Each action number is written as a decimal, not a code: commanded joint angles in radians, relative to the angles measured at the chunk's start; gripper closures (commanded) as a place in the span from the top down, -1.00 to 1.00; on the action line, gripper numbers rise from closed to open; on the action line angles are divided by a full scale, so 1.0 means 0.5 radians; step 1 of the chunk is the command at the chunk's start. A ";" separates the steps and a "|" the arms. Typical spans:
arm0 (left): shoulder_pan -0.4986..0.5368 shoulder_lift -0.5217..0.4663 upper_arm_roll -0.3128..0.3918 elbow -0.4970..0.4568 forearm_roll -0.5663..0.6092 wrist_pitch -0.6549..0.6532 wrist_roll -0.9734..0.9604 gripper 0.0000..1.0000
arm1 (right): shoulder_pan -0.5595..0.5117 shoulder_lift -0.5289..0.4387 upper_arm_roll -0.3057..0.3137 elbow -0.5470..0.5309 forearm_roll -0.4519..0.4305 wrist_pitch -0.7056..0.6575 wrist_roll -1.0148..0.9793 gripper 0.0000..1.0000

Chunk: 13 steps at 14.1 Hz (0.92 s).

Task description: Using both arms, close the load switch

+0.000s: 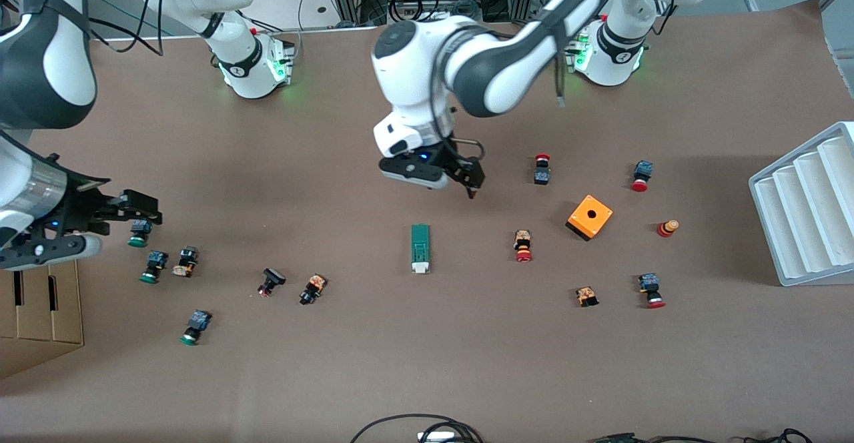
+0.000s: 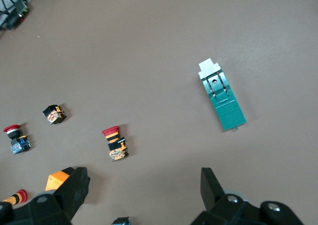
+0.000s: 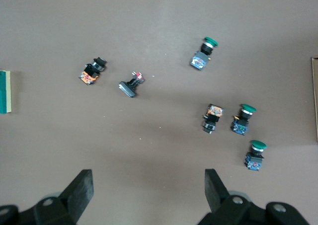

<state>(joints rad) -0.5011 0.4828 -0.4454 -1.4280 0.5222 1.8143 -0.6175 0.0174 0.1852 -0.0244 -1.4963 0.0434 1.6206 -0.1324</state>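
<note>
Load switch (image 1: 420, 248) flat on table (image 1: 427, 363), mid-table, white tab end nearer front camera. Left gripper (image 1: 467, 175) open, above table near switch. Right gripper (image 1: 137, 219) open, empty, over green-capped buttons (image 1: 152, 266).

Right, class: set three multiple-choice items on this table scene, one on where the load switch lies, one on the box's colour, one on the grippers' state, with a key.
1. The load switch lies:
A. on the bare table
B. in the white rack
C. in a gripper

2. The box with a hole is:
A. blue
B. orange
C. white

3. The left gripper and right gripper are:
A. both shut
B. both open
C. one holding a button

Key: 1 A, it rests alone on the table; 2 B, its top is orange; 3 B, both wrist views show spread, empty fingers.
</note>
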 commanded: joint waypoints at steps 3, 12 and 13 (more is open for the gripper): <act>0.305 -0.189 -0.011 -0.028 -0.384 -0.036 0.323 1.00 | -0.041 -0.094 -0.062 -0.026 -0.022 -0.124 -0.027 1.00; 0.974 -0.413 -0.011 0.033 -0.771 -0.398 0.532 1.00 | -0.145 -0.263 -0.098 -0.051 0.002 -0.238 -0.021 1.00; 1.029 -0.432 -0.008 0.030 -0.765 -0.404 0.587 1.00 | -0.166 -0.251 -0.101 -0.051 0.036 -0.207 -0.021 1.00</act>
<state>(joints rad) -0.0331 0.2912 -0.4398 -1.4145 0.1561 1.6421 -0.3581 -0.0345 0.0736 -0.0772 -1.4970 0.0446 1.5018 -0.1419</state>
